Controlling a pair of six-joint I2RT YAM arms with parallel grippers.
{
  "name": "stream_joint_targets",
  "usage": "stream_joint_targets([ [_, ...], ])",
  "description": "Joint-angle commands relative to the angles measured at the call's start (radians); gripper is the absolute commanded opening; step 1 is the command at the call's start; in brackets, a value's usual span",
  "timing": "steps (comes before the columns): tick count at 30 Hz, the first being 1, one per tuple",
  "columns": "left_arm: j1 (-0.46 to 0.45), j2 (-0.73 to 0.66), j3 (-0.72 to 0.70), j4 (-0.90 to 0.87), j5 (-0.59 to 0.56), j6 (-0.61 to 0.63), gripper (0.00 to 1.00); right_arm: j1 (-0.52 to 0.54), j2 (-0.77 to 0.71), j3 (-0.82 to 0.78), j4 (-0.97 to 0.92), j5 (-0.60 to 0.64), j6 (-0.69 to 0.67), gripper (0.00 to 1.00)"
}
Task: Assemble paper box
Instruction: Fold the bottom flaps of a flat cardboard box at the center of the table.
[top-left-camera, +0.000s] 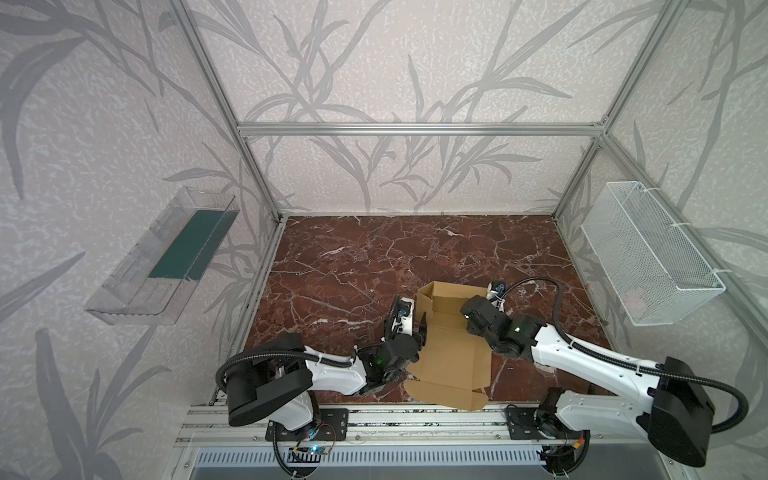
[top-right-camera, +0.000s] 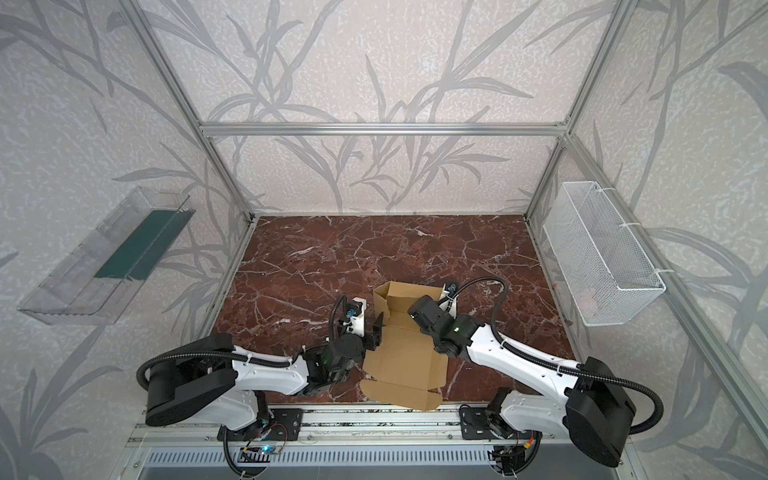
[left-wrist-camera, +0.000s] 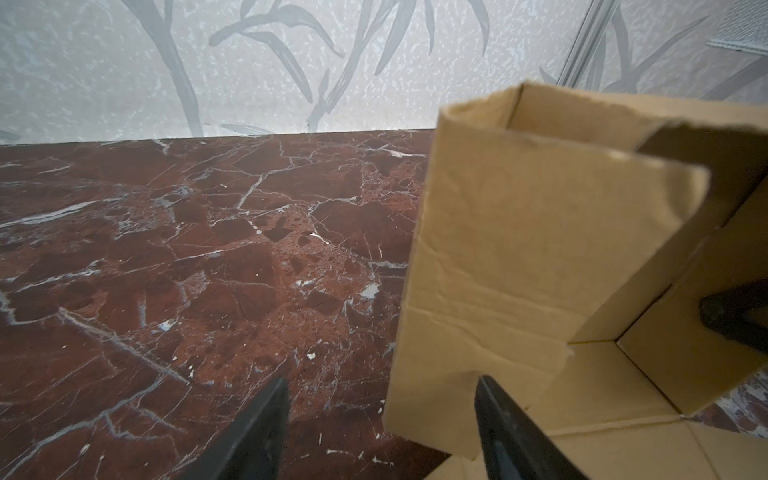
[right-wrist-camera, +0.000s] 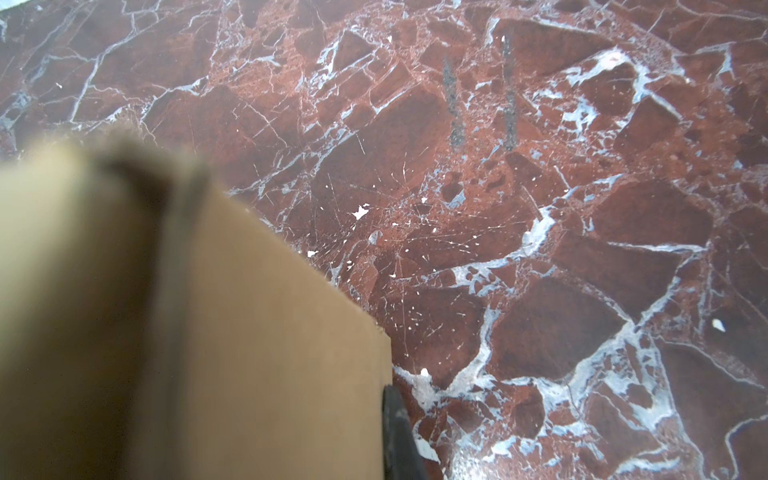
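Marble tabletop, paper box lengthwise near-to-far, raised walls at far end

Your left arm and right arm wore white shells over black joints, each trailing a black ribbed hose cinched with white zip ties; the left gripper showed plain black fingers.

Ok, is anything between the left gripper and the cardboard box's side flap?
Nothing visible does. The left gripper stands open right at the upright side flap of the paper box, whose edge lies between its fingers.
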Motion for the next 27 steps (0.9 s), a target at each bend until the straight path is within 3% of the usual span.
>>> stream_joint_targets([
  [1, 0.025, -0.030, -0.011, 0.112, 0.102, 0.047, 0.73, -0.003, -0.019, -0.011, 0.013, -0.012, -0.017, 0.00],
  [10, 0.122, -0.072, -0.087, 0.182, 0.262, 0.037, 0.72, -0.005, -0.023, -0.014, 0.033, -0.039, -0.045, 0.00],
  [18, 0.169, -0.035, -0.069, 0.198, 0.436, 0.063, 0.72, -0.004, -0.010, -0.015, 0.058, -0.070, -0.059, 0.00],
  [27, 0.178, 0.005, -0.050, 0.212, 0.513, 0.058, 0.71, -0.004, -0.005, -0.009, 0.071, -0.087, -0.076, 0.00],
])
